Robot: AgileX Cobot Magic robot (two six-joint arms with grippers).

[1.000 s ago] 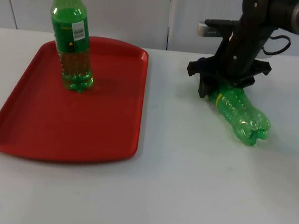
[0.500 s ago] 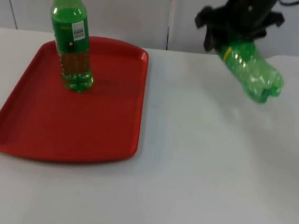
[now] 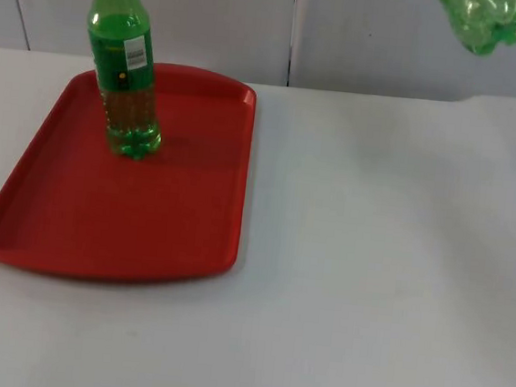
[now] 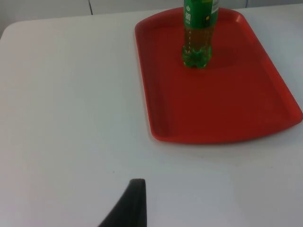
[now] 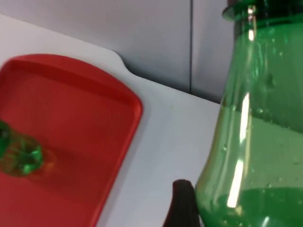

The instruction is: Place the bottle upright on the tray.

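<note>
The tray (image 3: 110, 207) serves as the landmark: it lies on the worktop (image 3: 370, 259), and a first bottle (image 3: 123, 71) stands upright on its far part, label showing. In the left wrist view the tray (image 4: 222, 109) and that bottle (image 4: 199, 33) are seen well ahead of the left gripper (image 4: 130, 203), which waits over bare worktop beside the tray; whether its jaws are open or closed cannot be told.

To the right of the tray, well apart and high above the worktop, the second bottle (image 3: 485, 19) is carried. Its lobed base is seen in the top view. In the right wrist view its green body (image 5: 255, 142) is held close against the right gripper (image 5: 182, 203), with the tray (image 5: 66, 137) and the standing bottle's base (image 5: 21, 158) beyond it. The jaws are taken to be closed on this bottle, since it hangs clear of the worktop.

The coming move turns on this: the carried bottle lies to the right of the tray, with its base end pointing out from the jaws and tilted rather than plumb. It is judged that it must be brought leftward over free tray floor, turned base down, and kept clear of the standing bottle.

Compared with half a second ago, the bottle has risen further, and the arm has passed out of the top view.
</note>
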